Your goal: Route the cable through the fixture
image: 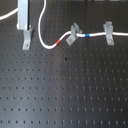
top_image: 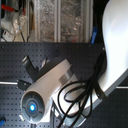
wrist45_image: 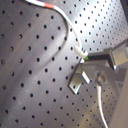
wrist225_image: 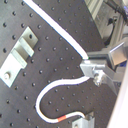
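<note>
Standing over the board in the first exterior view, I see the fixture (image: pixel 26 39) far out at ten o'clock from the board's middle, its stem upright under a pale upright bar (image: pixel 23 15) that I cannot identify for sure. Toward three o'clock from the fixture the cable (image: pixel 42 36) drops in a loop from the top edge and swings up past its red band (image: pixel 60 42) into the tilted clip (image: pixel 73 34). It then carries on past the blue band (image: pixel 86 36) to a third clip (image: pixel 107 31) and runs off at three o'clock. The arm (top_image: pixel 55 82) fills the second exterior view and hides the work there. The wrist views tell more: in the second wrist view the gripper (wrist225_image: pixel 93 67) is pinched shut on the cable, which crosses the jaws and curls away toward the red band on one side. In the first wrist view the fixture (wrist45_image: pixel 80 81) sits well off to the left of the fingertips, apart from them, and no cord lies in its fork. So I judge the routing at this clip is not yet done. The coming move seems to turn on getting the held stretch down over the fork, with the cord running along the slot, not across it. The slack loop may snag on the way.
</note>
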